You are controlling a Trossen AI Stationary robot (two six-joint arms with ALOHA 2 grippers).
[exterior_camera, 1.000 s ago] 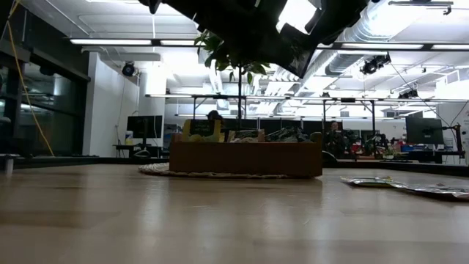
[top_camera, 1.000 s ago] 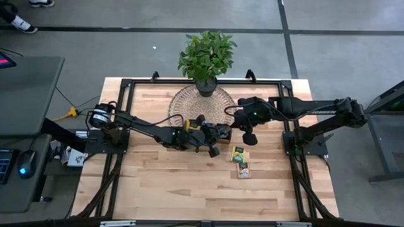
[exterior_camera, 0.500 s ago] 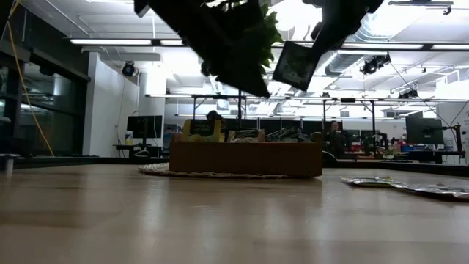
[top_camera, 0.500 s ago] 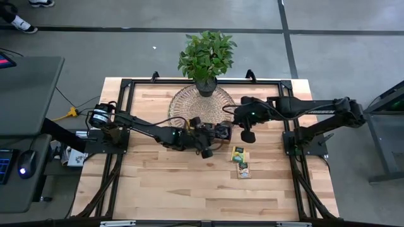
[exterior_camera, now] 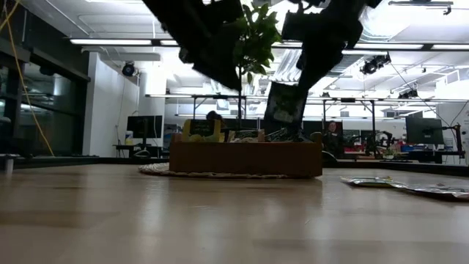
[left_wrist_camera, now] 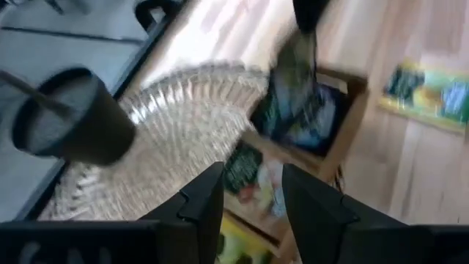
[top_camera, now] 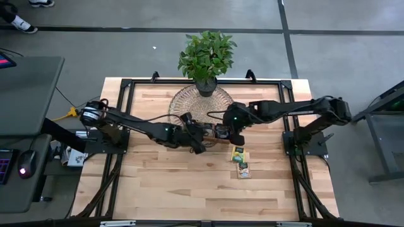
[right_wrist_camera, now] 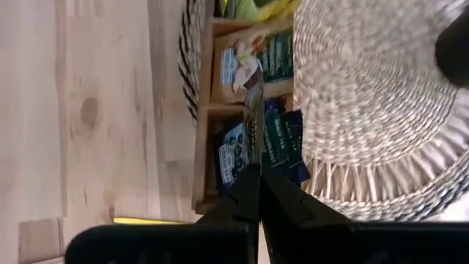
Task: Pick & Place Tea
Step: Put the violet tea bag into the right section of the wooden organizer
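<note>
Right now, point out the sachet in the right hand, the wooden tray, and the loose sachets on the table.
held sachet point(exterior_camera: 284, 105), low view, wrapper face.
wooden tray point(exterior_camera: 245, 159), low view, front wall.
loose sachets point(top_camera: 240, 161), high view, middle of the pair.

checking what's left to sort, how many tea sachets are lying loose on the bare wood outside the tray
2: a yellow-green square sachet and a green-labelled sachet, both just right of the brown wooden tray. Others may hide under the arms.

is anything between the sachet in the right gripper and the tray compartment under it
Nothing visible. The right gripper holds a tea sachet edge-down just above the wooden tray, over the compartment of dark blue sachets. The left gripper is off to the side.
</note>
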